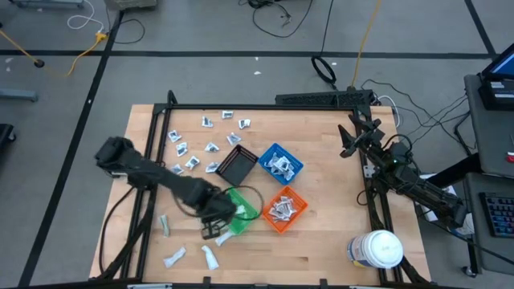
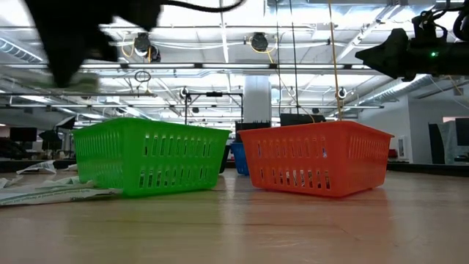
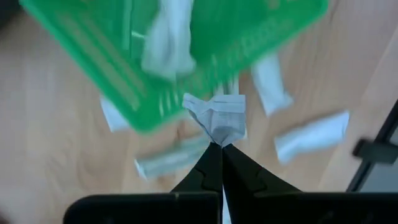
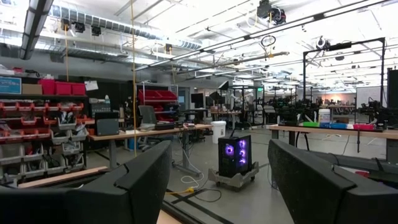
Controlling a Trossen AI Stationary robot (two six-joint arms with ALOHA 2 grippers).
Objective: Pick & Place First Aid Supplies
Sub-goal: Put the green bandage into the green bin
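My left gripper (image 3: 221, 146) is shut on a small white packet (image 3: 216, 112) and hangs over the table at the near-left corner of the green bin (image 1: 245, 207). The green bin (image 3: 186, 56) has a white pad inside. More first aid supplies lie loose on the wood: several packets (image 1: 207, 146) at the far left and little tubes (image 1: 210, 257) near the front edge. My right gripper (image 4: 217, 186) waits open at the far right (image 1: 351, 138), raised and pointing out into the room. My left gripper pinches the white packet by one end (image 3: 219, 134) between its two fingertips. The fingers come from above, pointing down. The packet is lifted clear of the table, beside the green bin's corner.
The black bin (image 1: 237, 166), blue bin (image 1: 279, 163) and orange bin (image 1: 283, 209) stand clustered mid-table with the green one; blue and orange hold packets. A large white jar (image 1: 377, 249) stands at the near right. Bare wood lies between the bins and the right arm.
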